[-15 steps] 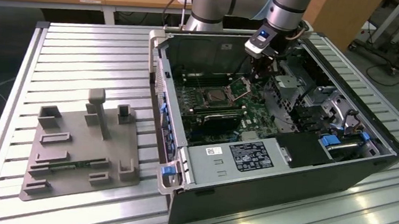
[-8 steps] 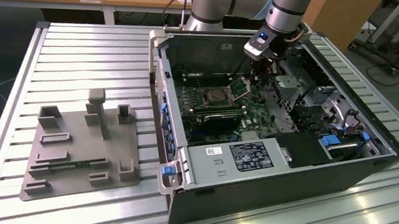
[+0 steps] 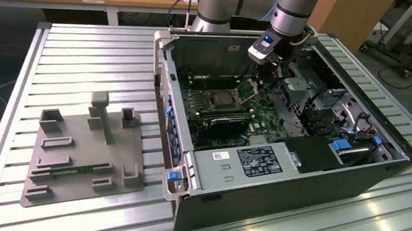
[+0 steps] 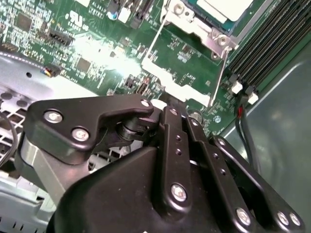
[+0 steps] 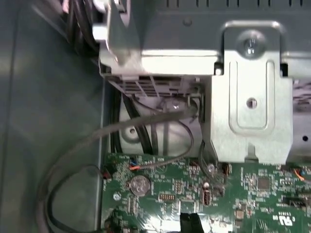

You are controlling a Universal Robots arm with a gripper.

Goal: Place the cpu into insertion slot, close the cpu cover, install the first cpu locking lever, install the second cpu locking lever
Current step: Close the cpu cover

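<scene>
Slatted table (image 3: 86,45), open computer case (image 3: 296,194), gripper (image 4: 163,104) pinched together, nothing in it, right beside the cpu cover (image 4: 167,83).

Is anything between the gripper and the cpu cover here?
Nothing visible does. In the second wrist view the black gripper sits right at the near edge of the thin silvery square-frame cpu cover.

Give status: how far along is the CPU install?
Done: the cpu sits in its socket. In hand: the pincer is at the free edge of the cpu cover, which looks raised, not closed. Left: cover closing and both locking levers.
</scene>
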